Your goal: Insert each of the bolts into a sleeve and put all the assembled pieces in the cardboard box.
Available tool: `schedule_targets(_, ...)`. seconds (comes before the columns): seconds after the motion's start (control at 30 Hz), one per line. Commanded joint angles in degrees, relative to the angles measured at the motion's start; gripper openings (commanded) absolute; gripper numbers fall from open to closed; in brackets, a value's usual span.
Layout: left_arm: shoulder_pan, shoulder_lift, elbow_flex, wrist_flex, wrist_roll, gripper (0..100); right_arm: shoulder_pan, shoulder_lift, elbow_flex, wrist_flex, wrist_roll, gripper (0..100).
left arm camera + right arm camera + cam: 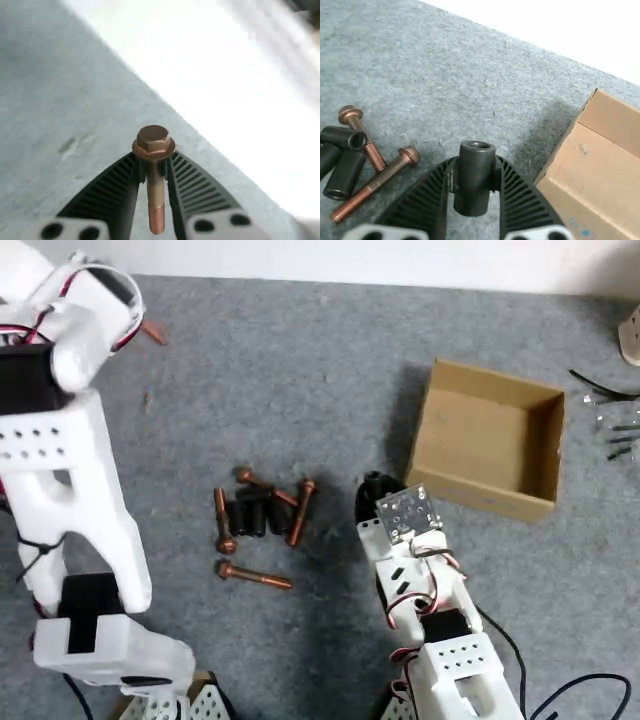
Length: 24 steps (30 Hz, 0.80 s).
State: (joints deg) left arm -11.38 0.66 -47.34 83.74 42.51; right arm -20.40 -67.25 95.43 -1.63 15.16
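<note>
Now: left gripper (154, 161) clamped on bolt (153, 141) below head, right gripper (475, 167) clamped on sleeve (472, 187), bore exposed. Best line shank squarely with bore, feed slowly.

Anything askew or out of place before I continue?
Nothing stands out. The left gripper is shut on a copper hex-head bolt, the right gripper on a black cylindrical sleeve; the brown cardboard box sits upright, empty.

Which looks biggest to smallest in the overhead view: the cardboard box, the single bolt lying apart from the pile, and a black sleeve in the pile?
1. cardboard box, by far the largest.
2. lone bolt, longer than a sleeve, though thinner.
3. black sleeve, shorter but thicker.
</note>
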Motion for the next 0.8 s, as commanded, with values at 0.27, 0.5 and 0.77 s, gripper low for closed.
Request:
schedule_targets(0.27, 15.3, -1.0, -27.6, 1.3, -0.4, 6, -1.5, -0.9, 6.7, -2.2, 0.2, 1.1)
schedule_targets(0.5, 22.2, -1.0, -36.1, 10.2, -0.4, 6, -4.4, -0.9, 6.8, -2.0, 0.2, 1.1)
schedule_targets(0.77, 25.9, -1.6, -48.0, 15.6, -0.4, 6, -4.5, -0.9, 6.7, -1.8, 0.2, 1.1)
